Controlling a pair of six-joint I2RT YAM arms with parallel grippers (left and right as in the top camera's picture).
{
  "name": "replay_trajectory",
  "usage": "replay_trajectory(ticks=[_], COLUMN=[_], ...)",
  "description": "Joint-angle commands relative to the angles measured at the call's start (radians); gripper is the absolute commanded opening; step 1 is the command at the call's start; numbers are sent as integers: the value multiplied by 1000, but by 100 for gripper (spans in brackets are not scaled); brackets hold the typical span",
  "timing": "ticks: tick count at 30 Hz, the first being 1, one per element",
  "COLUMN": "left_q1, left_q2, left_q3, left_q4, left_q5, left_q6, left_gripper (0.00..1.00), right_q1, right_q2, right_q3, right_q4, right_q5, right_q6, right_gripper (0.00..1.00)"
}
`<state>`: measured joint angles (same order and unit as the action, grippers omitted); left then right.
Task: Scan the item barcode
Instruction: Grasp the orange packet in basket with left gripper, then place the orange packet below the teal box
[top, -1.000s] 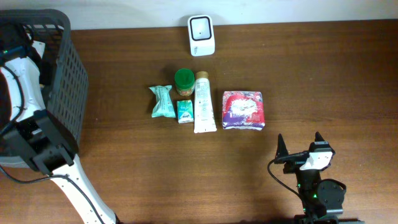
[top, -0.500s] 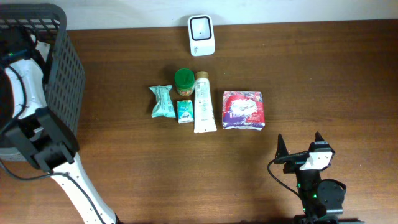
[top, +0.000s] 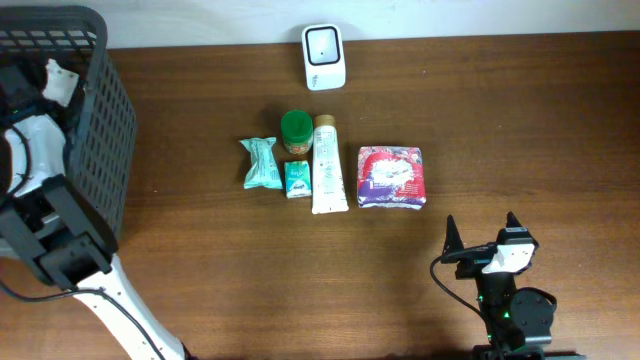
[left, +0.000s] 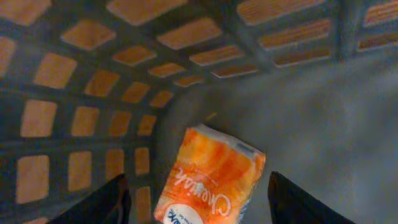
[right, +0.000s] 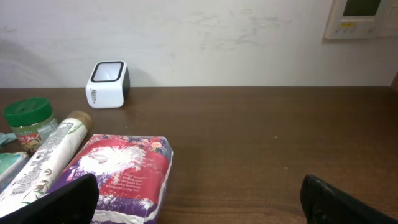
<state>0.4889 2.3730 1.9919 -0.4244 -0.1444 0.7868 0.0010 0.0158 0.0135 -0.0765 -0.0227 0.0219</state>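
My left gripper (left: 194, 199) is down inside the dark mesh basket (top: 105, 130). An orange printed packet (left: 211, 177) lies on the basket floor between its dark fingers (left: 109, 202), with a gap showing on either side, so the jaws stand open around it. In the overhead view the basket wall and the arm hide this gripper. The white barcode scanner (top: 324, 43) stands at the table's far edge, also in the right wrist view (right: 107, 76). My right gripper (top: 483, 238) rests open and empty near the front right.
A row of items lies mid-table: a teal packet (top: 261, 163), a green-lidded jar (top: 296, 130), a small teal box (top: 297, 179), a white tube (top: 327, 165) and a red and purple pack (top: 391, 177). The basket's mesh walls (left: 93, 93) close in round the left gripper.
The left arm has shifted a little towards the table's near side at the basket. The right arm and the items on the table have not moved.
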Motion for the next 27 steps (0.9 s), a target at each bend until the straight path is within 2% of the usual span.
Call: replay_trajectory(ticks=[1, 4, 9, 11, 13, 15, 18, 22, 23, 25, 27], left_q1=[42, 58, 55, 55, 50, 44, 42, 41, 42, 42, 39], left_q2=[11, 70, 122, 121, 109, 78, -53, -290, -372, -554, -669], left_q3=[-16, -16, -16, -14, -14, -14, -14, -14, -14, -14, -14], left_q4=[29, 35, 22, 6, -10, -50, -96, -181, -192, -279, -350], left_q5=[100, 115, 115, 93, -12, -33, -31, 61, 76, 100, 266], left_q6=[21, 29, 30, 30, 30, -19, -286, -364, -460, -858, -1099], left_gripper=[68, 68, 51, 30, 2, 0, 0, 0, 0, 0, 0], right_q1=[8, 8, 8, 8, 8, 8, 8, 8, 8, 8, 8], right_q2=[-6, -6, -6, -6, -6, -6, -6, -6, -6, -6, -6], right_q3=[-8, -8, -8, -8, -8, -8, -8, -8, -8, -8, -8], right_q4=[-3, -3, -3, -3, -3, -3, -3, -3, -3, -3, -3], right_q5=[9, 9, 9, 9, 9, 9, 9, 9, 9, 9, 9], right_q6=[1, 1, 1, 1, 1, 1, 1, 1, 1, 1, 1], right_gripper=[99, 98, 99, 98, 99, 99, 99, 99, 99, 99, 99])
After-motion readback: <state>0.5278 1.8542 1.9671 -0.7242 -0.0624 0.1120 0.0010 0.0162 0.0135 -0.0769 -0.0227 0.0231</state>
